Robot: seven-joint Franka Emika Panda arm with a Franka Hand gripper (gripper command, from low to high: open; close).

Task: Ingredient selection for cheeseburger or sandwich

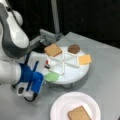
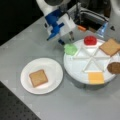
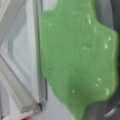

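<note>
Gripper (image 2: 66,40) sits right over the lettuce (image 2: 70,49) at the divided tray (image 2: 75,70) edge; can't tell if fingers are closed. Risk: lettuce overhangs the rim, could slip off. Farther off, toast (image 2: 38,77) on plate (image 2: 51,65); tomato (image 2: 90,40), cheese (image 2: 96,77), patty (image 2: 114,67) unpicked.

Brown toast square (image 1: 79,113) on the white paper plate: cut at frame bottom. Dark brown round patty (image 2: 114,67): cut at right edge. Red tomato disc (image 1: 46,64): mostly hidden behind the arm. Gripper: fingertips indistinct.
</note>
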